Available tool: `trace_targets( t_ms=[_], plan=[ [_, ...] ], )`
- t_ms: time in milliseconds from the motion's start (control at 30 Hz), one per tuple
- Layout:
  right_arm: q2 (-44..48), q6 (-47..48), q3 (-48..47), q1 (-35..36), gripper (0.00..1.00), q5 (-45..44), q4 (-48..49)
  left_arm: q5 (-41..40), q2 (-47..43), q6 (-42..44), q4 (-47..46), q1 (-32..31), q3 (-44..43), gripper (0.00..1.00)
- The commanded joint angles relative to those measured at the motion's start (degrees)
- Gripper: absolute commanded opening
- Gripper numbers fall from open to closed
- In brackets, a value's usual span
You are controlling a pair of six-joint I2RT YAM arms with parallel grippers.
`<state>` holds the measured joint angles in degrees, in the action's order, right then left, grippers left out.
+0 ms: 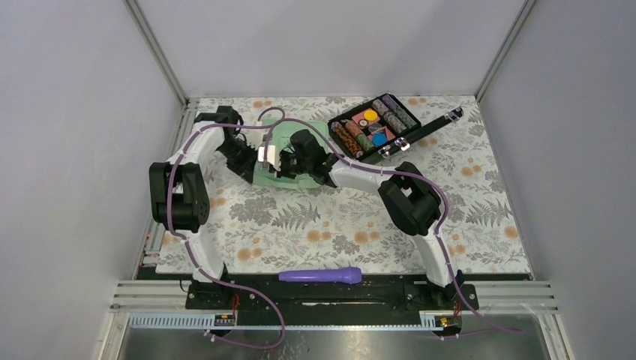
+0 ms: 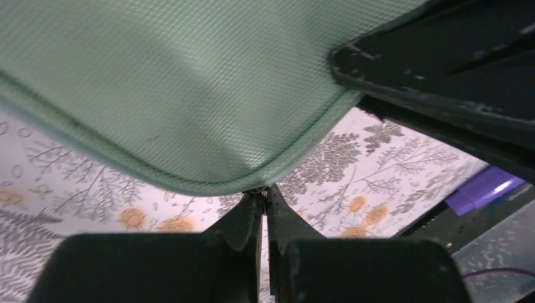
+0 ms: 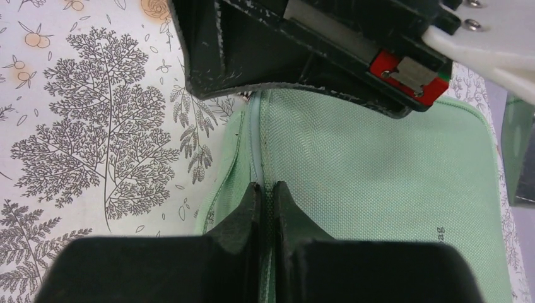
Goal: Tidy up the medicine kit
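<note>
Between left gripper (image 2: 264, 192) and right gripper (image 3: 265, 188), both clenching its edge, mint-green woven medicine kit (image 3: 378, 183)

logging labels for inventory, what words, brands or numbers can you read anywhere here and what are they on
No text can be read in full.
medicine kit: small dark print at the lower right of the right wrist view, sideways and cut off by the black gripper; too small to read.
black case: no legible marks on it or on its rolls and discs from the top view.

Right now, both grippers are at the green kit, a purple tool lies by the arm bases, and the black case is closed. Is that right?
No: the top external view shows the black case open, its coloured rolls exposed. The rest holds.
</note>
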<state>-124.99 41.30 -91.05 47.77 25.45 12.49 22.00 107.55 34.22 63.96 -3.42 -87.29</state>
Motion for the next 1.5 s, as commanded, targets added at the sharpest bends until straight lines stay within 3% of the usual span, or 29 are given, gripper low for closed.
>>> trace_targets(
  t_ms=[0,100,167,267,467,533,633,800,967,1133,1333,1467],
  plan=[
    [-2.5,1.6,-2.4,-0.8,0.00,-5.1,4.5,21.7,-4.0,-1.7,12.9,-1.7,0.4,0.00],
    [-2.0,2.3,-1.8,-0.7,0.03,-3.5,3.7,27.4,-0.2,-4.8,10.6,-2.6,-2.6,0.00],
    [-0.9,2.6,-1.2,-0.9,0.18,-1.2,0.9,26.2,3.2,-5.2,10.2,-2.7,-5.4,0.00],
    [4.0,5.8,-2.2,-2.0,0.43,4.3,-12.6,21.5,5.6,-4.8,10.4,-1.9,-8.3,0.00],
    [18.6,14.8,5.1,-8.6,0.69,13.0,-27.0,11.2,3.5,-2.6,5.9,1.6,-6.9,0.00],
    [20.2,20.9,4.6,-10.9,0.72,13.4,-32.9,9.5,3.0,-2.0,4.2,2.8,-6.3,0.00],
    [18.8,33.1,2.3,-13.9,0.74,11.5,-40.2,7.3,3.0,-1.3,2.4,3.3,-6.7,0.00],
    [10.6,43.9,-4.1,-14.8,0.75,8.6,-42.4,1.2,4.0,2.4,1.5,4.5,-9.7,0.00],
    [2.6,47.3,-12.1,-12.8,0.76,8.7,-42.4,-3.5,7.3,5.8,2.0,4.5,-15.9,0.00],
    [3.3,51.6,-8.6,-8.4,0.71,8.1,-42.3,-6.2,11.1,7.9,2.5,4.3,-22.4,0.00],
    [12.9,45.6,4.3,-2.9,0.56,12.3,-42.2,-5.3,13.6,5.8,1.0,2.7,-23.6,0.00],
    [16.5,30.5,8.3,-1.5,0.53,17.6,-36.8,-4.2,12.7,4.6,-1.8,0.9,-18.2,0.00]
  ],
)
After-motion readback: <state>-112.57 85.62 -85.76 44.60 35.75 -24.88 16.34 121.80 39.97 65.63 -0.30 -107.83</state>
